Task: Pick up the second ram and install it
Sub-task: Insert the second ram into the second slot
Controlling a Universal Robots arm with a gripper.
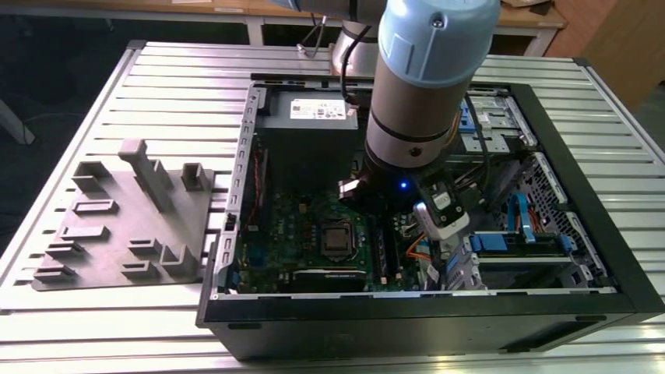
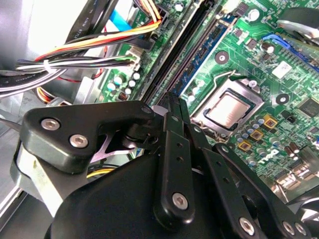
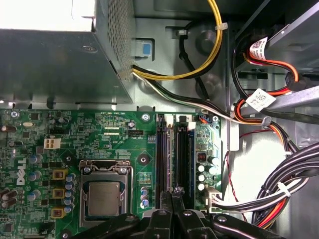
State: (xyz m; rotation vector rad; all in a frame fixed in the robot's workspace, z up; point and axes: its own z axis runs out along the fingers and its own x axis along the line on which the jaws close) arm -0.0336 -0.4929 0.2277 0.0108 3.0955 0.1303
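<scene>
At the exterior view's left, the grey fixture block (image 1: pixel 124 226) lies on the table (image 1: pixel 187 78), well apart. Right of it, inside the case (image 1: pixel 416 312), the end effector (image 3: pixel 173 196) has its fingers drawn together, visibly gripping nothing. Its tips are at one end of the second ram (image 3: pixel 184 154), which stands in its motherboard (image 3: pixel 114 134) slot, long axis running straight away from them.

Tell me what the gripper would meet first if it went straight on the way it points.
Most likely the dark memory slots on the green motherboard: in both wrist views the gripper sits directly over them. Depth is unclear, so contact cannot be judged.
</scene>
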